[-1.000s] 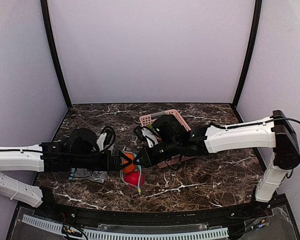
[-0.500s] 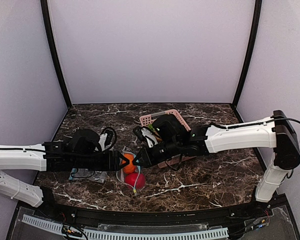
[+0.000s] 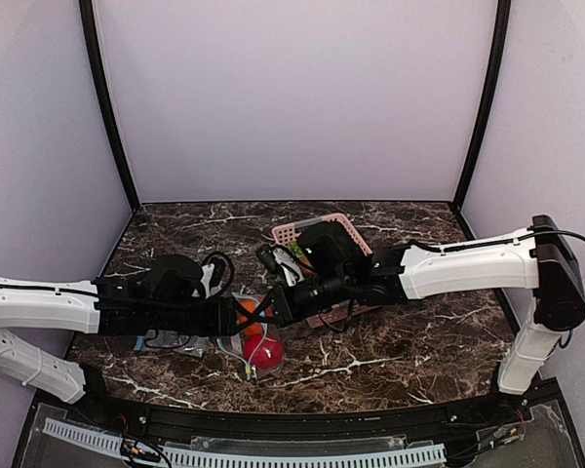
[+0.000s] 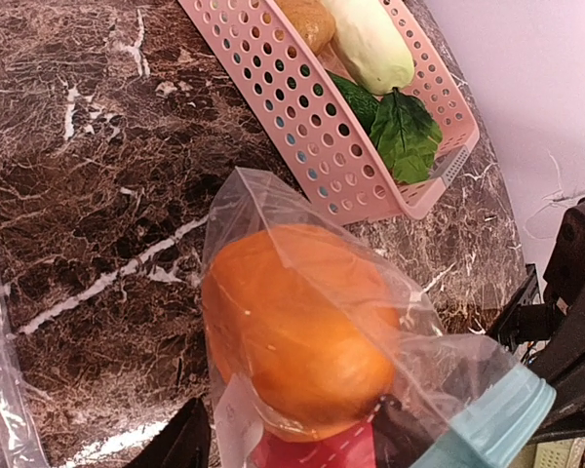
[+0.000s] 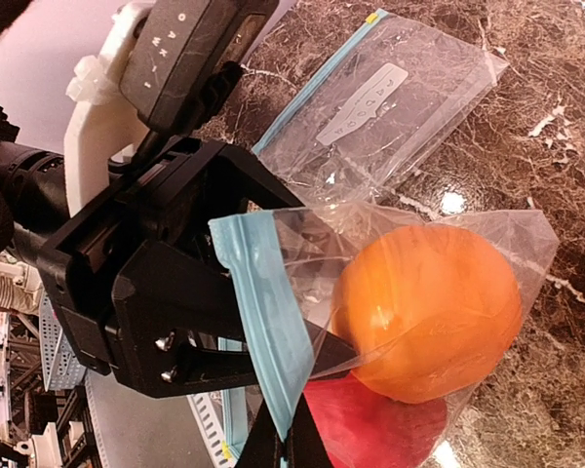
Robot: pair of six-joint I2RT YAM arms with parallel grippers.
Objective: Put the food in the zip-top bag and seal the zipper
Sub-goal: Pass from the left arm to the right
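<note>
Right fingers [image 5: 256, 453] together, clamped on the light blue zipper strip [image 5: 263, 312] of the small clear zip-top bag [image 5: 370, 219]. Left fingers [image 4: 175, 447] apart, straddling the bag's mouth end; can't tell if they grip. Round orange fruit [image 5: 429, 312] and red tomato-like fruit [image 5: 370, 424] sit inside the bag, near-centre of the dark marble desk [image 5: 556, 127]. Second clear bag [image 5: 390, 107] lies flat to its left. Pink perforated basket [image 4: 302, 107] is just beyond the fruit bag, slightly to the right.
</note>
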